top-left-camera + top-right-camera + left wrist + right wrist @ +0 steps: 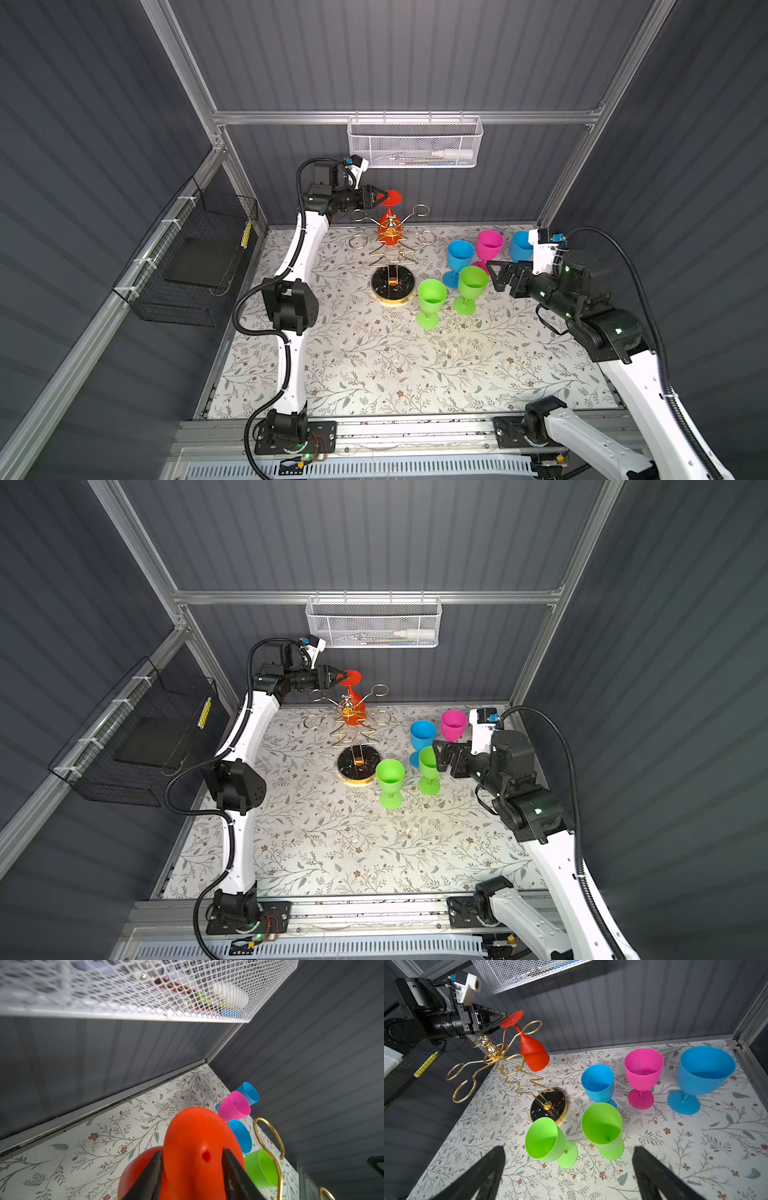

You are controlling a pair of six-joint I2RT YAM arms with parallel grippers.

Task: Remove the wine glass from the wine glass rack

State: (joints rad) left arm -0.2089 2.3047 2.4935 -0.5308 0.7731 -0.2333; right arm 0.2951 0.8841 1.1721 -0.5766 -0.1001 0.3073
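The red wine glass (390, 232) hangs upside down from a back arm of the gold wire wine glass rack (394, 286), its round foot uppermost. My left gripper (380, 198) reaches in from the left at the top of the rack. In the left wrist view its fingers (153, 1169) are still apart at the red foot (197, 1147). The right wrist view shows the glass (533, 1053) tilted on its ring, with the left gripper (504, 1016) at its foot. My right gripper (569, 1148) hovers open and holds nothing, over the mat by the green glasses.
Two green glasses (432, 295) (472, 282), two blue (460, 253) (520, 245) and a pink one (489, 245) stand upright right of the rack. A white mesh basket (413, 143) hangs just above the left gripper. A black wire basket (195, 257) is on the left wall.
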